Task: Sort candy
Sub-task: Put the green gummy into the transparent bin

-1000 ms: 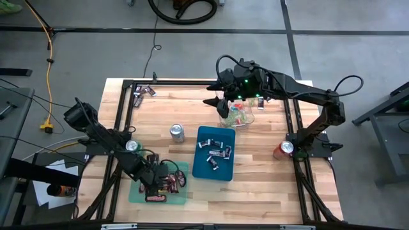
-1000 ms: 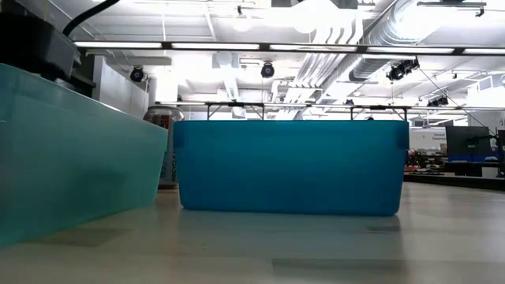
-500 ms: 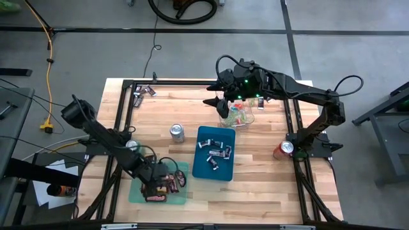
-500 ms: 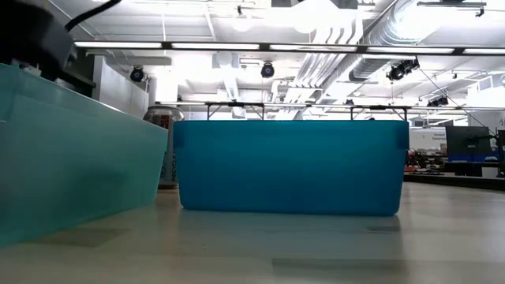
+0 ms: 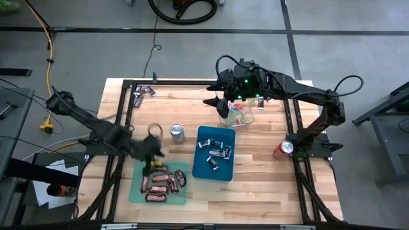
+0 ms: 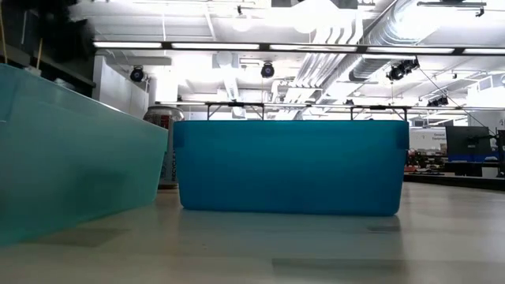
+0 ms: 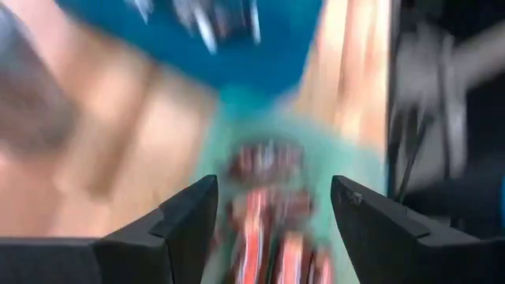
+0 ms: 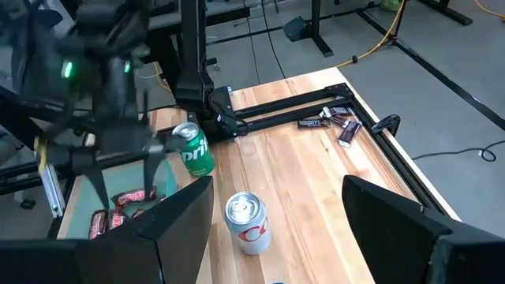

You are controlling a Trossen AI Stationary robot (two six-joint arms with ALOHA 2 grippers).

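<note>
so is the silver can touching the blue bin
Apart. The high view shows the silver can standing on bare wood, with a clear strip of table between it and the blue bin.

On my wooden counter (image 5: 255, 166) I note a silver soda can (image 5: 177, 132) upright beside the blue bin (image 5: 199, 167). A red can (image 5: 285, 149) stands at the counter's right edge, a green can (image 8: 192, 149) at its left, beside the teal bin (image 5: 135, 195).
</note>
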